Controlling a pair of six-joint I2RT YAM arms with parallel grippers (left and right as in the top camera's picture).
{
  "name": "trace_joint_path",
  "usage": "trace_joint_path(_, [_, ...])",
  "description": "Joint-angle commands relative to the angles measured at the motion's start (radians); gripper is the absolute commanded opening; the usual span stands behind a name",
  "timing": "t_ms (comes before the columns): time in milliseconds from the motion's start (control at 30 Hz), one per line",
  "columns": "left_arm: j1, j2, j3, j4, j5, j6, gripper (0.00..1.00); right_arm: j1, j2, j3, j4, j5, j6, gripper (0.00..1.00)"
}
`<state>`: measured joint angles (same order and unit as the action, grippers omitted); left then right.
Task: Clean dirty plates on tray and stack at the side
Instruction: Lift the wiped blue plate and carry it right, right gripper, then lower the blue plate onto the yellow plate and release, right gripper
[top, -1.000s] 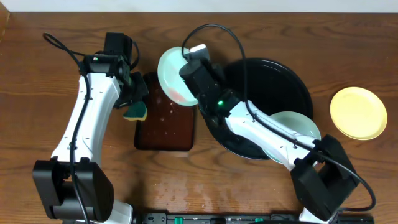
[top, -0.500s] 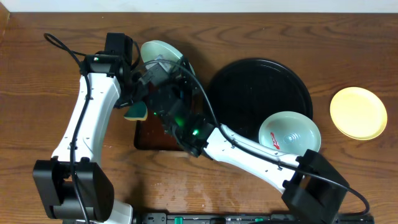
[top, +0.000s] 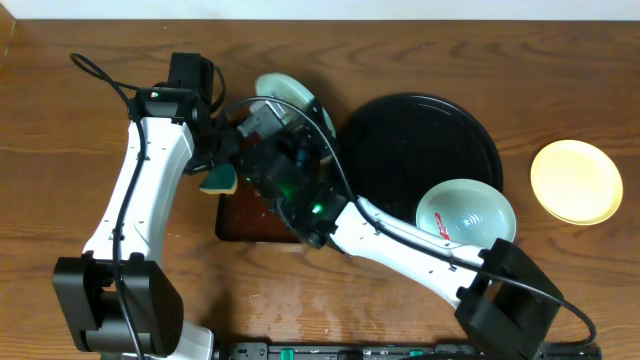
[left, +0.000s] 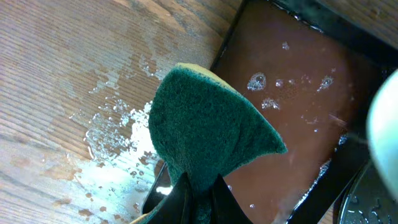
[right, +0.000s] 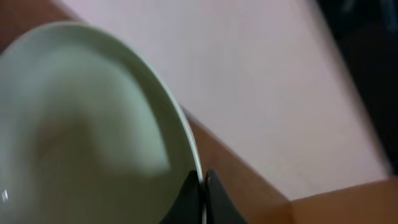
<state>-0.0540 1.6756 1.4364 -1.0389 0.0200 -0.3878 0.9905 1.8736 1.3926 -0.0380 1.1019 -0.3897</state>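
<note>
Right hand (right: 202, 190) pinches plate (right: 93, 130) edge-up; left hand (left: 198, 198) pinches sponge (left: 205, 124)

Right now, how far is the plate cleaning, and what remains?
Done, it seems: the yellow plate lies clean beside the black tray. In hand: the right pincer grips a mint plate by its rim, the left pincer holds the sponge. Left: the red-smeared plate on that tray, then stacking.

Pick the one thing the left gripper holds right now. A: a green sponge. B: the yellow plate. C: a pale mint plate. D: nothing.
A: the left gripper is shut on the green sponge, while a pale mint plate is pinched by its rim in the right gripper.
</note>
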Motion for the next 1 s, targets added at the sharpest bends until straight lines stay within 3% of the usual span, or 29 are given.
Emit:
trace_joint_path(0, [0.003, 0.003, -0.006, 0.001, -0.003, 0.010, 0.08, -0.046, -0.059, 0.007, -0.153, -0.232, 0.304, 0.01])
trace_joint_path(200, [0.003, 0.003, -0.006, 0.001, -0.002, 0.010, 0.08, -0.214, -0.222, 0.007, -0.267, -0.688, 0.536, 0.01])
trace_joint_path(367, [0.003, 0.003, -0.006, 0.001, -0.002, 0.010, 0.08, -0.451, -0.329, 0.007, -0.378, -1.004, 0.680, 0.01])
trace_joint_path(700, [0.003, 0.003, -0.006, 0.009, -0.002, 0.010, 0.08, -1.058, -0.342, 0.007, -0.719, -1.081, 0.738, 0.01])
trace_joint_path(967, [0.002, 0.003, -0.006, 0.008, -0.002, 0.010, 0.08, -1.459, -0.315, -0.036, -0.802, -1.064, 0.752, 0.01])
